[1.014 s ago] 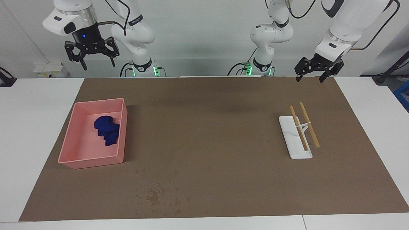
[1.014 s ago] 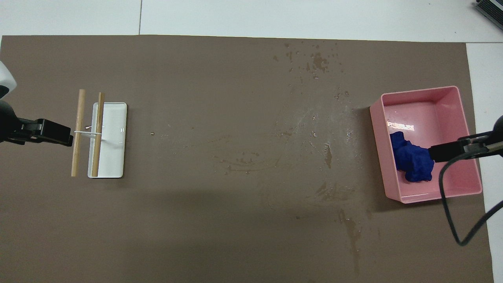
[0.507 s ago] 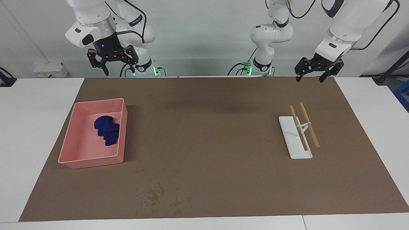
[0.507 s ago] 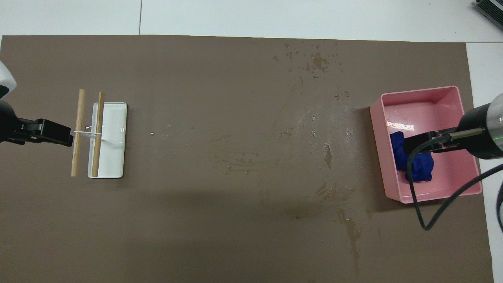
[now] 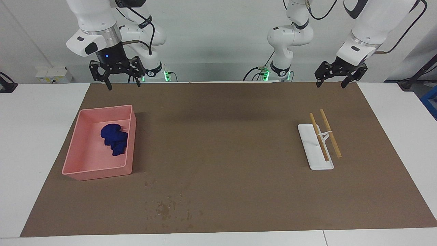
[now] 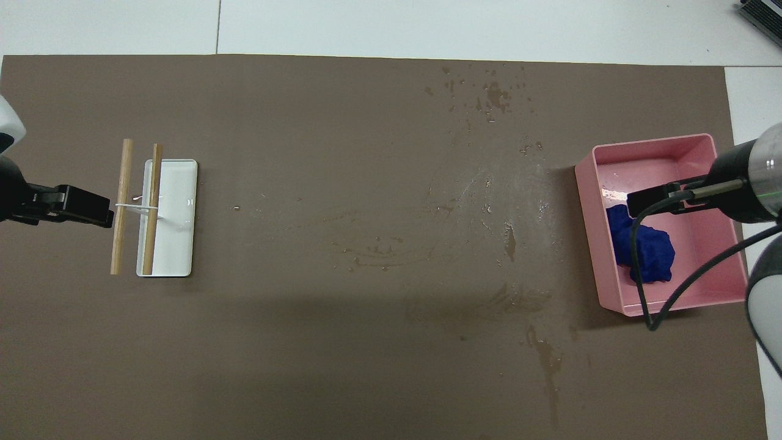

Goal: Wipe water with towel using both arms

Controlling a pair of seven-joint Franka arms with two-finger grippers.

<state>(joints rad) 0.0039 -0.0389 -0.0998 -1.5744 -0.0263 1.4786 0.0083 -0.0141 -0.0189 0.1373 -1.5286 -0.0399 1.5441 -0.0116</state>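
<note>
The blue towel (image 5: 115,139) lies crumpled in the pink tray (image 5: 99,172) toward the right arm's end of the mat; it also shows in the overhead view (image 6: 654,253). The water (image 5: 167,206) is a patch of dark specks on the brown mat, farther from the robots than the tray, also seen from overhead (image 6: 489,91). My right gripper (image 5: 123,85) is open and empty, raised high over the tray (image 6: 672,142), above the towel. My left gripper (image 5: 330,84) is open and empty, waiting in the air beside the stand's wooden bars.
A white rectangular stand (image 5: 315,150) with two wooden bars held above its base lies toward the left arm's end of the mat (image 6: 174,238). Faint wet smears (image 6: 507,238) mark the middle of the mat. A black cable (image 6: 638,269) hangs from the right arm over the tray.
The right gripper has shifted a little sideways over the tray and come lower. The left arm, towel and stand have not moved.
</note>
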